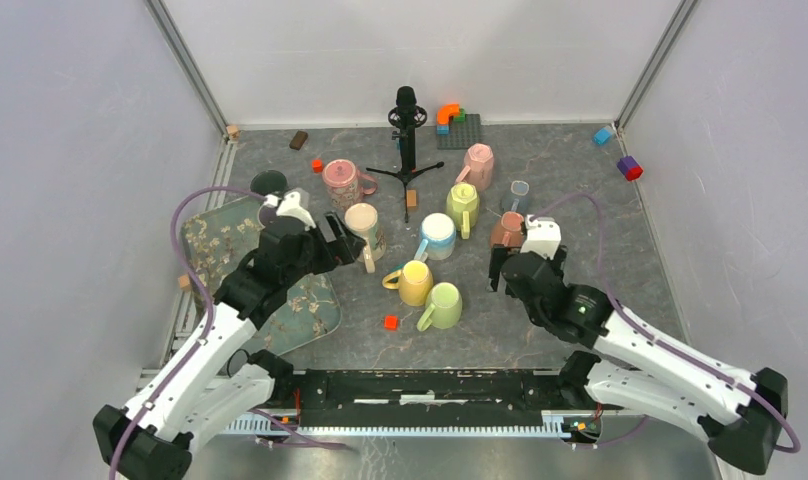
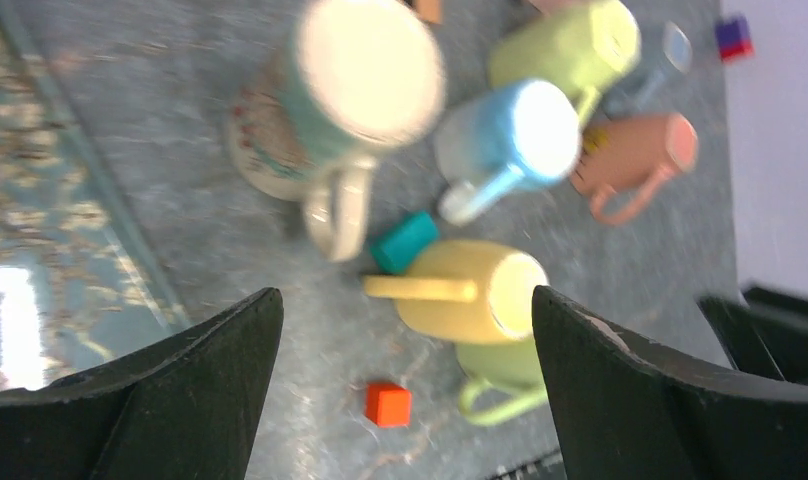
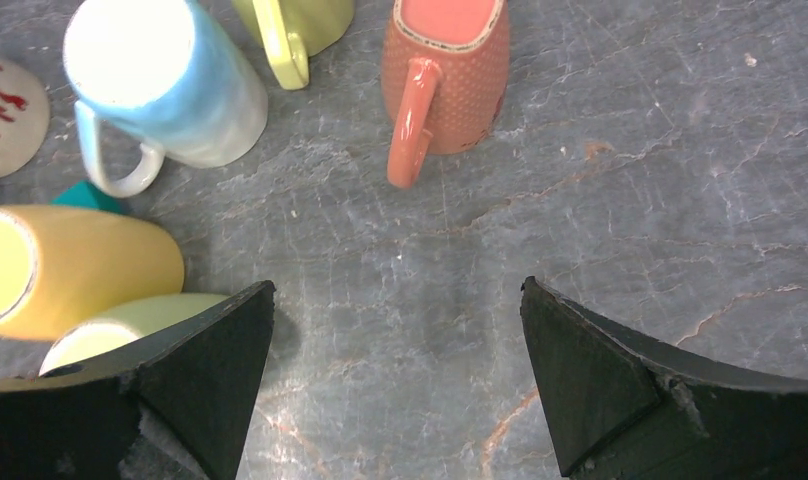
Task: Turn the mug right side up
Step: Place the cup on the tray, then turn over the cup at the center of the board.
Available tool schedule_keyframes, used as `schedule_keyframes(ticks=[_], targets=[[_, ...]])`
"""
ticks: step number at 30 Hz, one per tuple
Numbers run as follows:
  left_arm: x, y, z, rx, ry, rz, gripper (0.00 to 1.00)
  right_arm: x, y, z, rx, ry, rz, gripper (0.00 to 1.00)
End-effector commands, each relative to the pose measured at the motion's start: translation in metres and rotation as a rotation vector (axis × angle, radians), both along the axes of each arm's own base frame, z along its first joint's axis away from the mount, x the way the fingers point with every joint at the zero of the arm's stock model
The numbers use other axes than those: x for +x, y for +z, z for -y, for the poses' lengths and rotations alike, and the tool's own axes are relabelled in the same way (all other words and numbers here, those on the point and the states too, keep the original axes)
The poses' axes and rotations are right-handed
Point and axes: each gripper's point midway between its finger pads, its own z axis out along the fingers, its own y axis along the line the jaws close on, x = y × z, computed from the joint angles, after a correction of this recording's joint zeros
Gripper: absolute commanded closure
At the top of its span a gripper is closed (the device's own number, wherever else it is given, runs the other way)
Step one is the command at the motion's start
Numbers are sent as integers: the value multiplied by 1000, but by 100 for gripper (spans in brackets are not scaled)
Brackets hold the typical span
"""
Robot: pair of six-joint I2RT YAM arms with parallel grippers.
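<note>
While the left gripper [image 2: 405, 298] hangs over the table [image 1: 580, 200], its jaws are spread wide and grasp nothing. The cream mug [image 2: 365, 75] stands on end ahead of the fingertips, apart from both. It sits on the table just right of the tray [image 1: 210, 240], with its handle toward the arms' bases. Its upper face reads as a plain pale disc. The left wrist view is blurred, so whether that face is the base or the mouth cannot be determined.

The right gripper [image 3: 396, 288] is likewise released, with bare table between its jaws. The salmon mug [image 3: 445, 80] is just ahead of it, handle pointing back toward the gripper.

Adjacent items:
- The blue mug [image 1: 438, 236] is right of the cream mug.
- The yellow mug [image 1: 416, 283] is nearer the bases, with the green mug [image 1: 444, 305] touching or almost touching it.
- The teal block [image 2: 402, 242] lies between the cream, blue and yellow mugs.
- The orange block [image 1: 390, 322] lies near the yellow mug, on its base-ward side.
</note>
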Motion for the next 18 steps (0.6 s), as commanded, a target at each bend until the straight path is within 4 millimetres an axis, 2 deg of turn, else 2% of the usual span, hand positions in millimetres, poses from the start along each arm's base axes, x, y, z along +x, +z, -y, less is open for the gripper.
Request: schedule_keyframes(ticks=[1, 7, 10, 14, 18], targets=[[-23, 38, 45, -18, -216, 66, 0, 25, 19, -10, 23, -26, 37, 2], [-48, 59, 86, -52, -363, 95, 0, 52, -4, -13, 70, -12, -47, 2], [-60, 59, 102, -41, -420, 94, 0, 65, -10, -11, 80, -31, -56, 3], [-70, 58, 117, -46, -461, 100, 0, 78, -24, -7, 84, -61, -88, 6], [-71, 56, 123, -61, -473, 105, 0, 88, -42, -1, 83, -79, -138, 11]])
